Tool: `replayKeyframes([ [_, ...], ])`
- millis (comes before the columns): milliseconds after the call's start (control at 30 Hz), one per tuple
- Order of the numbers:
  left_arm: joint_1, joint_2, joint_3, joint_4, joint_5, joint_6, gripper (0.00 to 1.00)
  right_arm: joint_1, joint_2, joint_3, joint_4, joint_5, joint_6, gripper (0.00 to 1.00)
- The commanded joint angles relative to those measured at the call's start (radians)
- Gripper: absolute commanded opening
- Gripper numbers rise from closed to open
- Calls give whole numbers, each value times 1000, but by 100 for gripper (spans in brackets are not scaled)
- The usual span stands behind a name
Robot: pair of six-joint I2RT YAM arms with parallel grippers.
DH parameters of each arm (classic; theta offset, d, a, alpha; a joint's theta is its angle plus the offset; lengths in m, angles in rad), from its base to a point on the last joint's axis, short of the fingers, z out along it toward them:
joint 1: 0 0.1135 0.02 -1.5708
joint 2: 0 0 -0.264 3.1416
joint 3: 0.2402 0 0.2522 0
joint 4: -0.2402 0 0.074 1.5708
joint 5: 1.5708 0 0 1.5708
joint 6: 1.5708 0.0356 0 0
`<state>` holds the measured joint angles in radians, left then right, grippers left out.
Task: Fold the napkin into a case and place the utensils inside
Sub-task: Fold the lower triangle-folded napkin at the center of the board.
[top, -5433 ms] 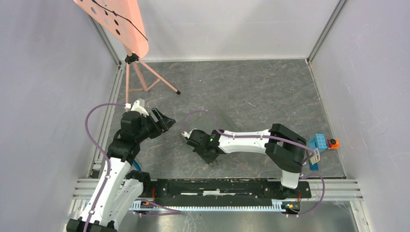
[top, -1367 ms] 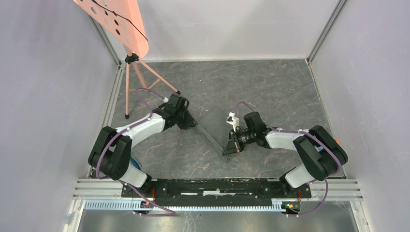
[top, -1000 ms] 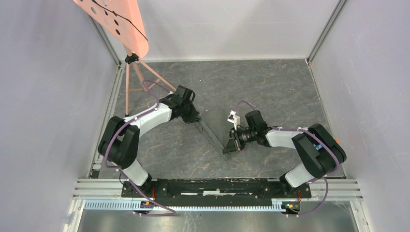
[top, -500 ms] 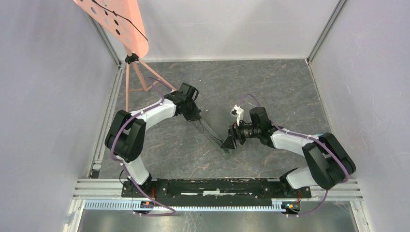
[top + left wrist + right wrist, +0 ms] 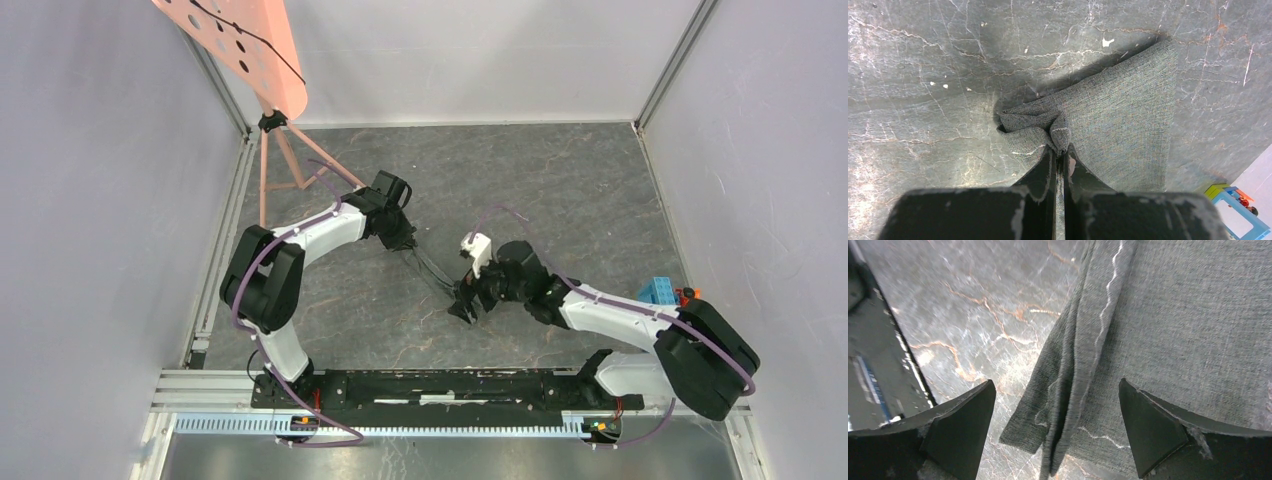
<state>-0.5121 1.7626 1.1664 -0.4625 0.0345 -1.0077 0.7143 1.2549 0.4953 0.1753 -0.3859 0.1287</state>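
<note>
The top view looks down from above and behind the arm bases, taking in the whole tabletop (image 5: 560,190). Each wrist view faces down past its own fingers, the left hand (image 5: 1060,159) and right hand (image 5: 1056,386), close over the napkin (image 5: 1118,125), which all three share.

My left arm (image 5: 318,230) and right arm (image 5: 612,315) match: smooth white shells on the long links, chunky rounded black housings at the joints farther back from the fingers. A thin purple cable (image 5: 236,300) trails along each arm, bowing out in loose loops. Just behind my right gripper (image 5: 463,306) sits a small white block (image 5: 476,247). My left gripper (image 5: 1060,150) has two matte black fingers (image 5: 1044,172), flat-sided and tapering to blunt tips, edges scuffed pale grey; behind them is a broad black body with chipped corners. My right fingers (image 5: 955,427) are black wedges, dusty, with worn pale ridges.
</note>
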Motion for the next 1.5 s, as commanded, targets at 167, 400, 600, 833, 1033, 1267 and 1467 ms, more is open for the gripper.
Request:
replayKeyframes([
  [167,-1,9,35,4,-18,-52,2,197,24,77,-152,527,-117,98],
  [400,0,2,39,-1,-30,-50,2,190,38,69,-112,469,-48,59],
  [600,-3,14,52,2,-19,-36,2,140,29,43,-87,418,15,21],
  [833,-9,22,47,61,16,29,12,-18,59,-23,-19,182,102,0],
  [1033,-14,27,38,99,57,87,27,-75,124,-48,46,30,151,0],
  [1267,-17,-63,-5,111,47,162,62,-107,133,-60,62,14,174,0],
  [1467,-17,-190,-81,130,26,214,75,-113,121,-46,40,22,172,20],
])
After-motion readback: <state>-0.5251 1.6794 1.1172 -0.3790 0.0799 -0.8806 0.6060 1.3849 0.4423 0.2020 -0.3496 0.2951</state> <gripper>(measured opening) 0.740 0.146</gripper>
